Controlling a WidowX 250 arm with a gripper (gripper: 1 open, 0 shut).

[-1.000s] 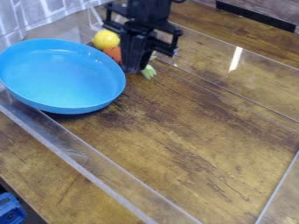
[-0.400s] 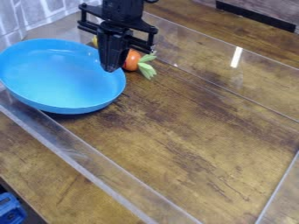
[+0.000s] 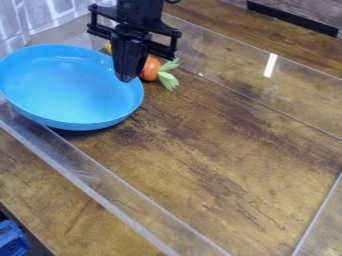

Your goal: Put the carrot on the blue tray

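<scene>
We have the gripper (image 3: 127, 73) pointing down at the far right rim of the blue tray (image 3: 54, 90), its fingers drawn together; nothing shows between them. The carrot (image 3: 155, 70) lies on the wooden table (image 3: 227, 150) just right of them, outside the tray. We judge the pickup still ahead: open, recentre on the carrot, clamp, lift left.

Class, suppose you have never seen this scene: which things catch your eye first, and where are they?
The blue tray, large and bright, fills the upper left of the wooden table. At its right rim the black end effector points down, shut. Just right of it lies the carrot, orange with a green top, on the table.
</scene>
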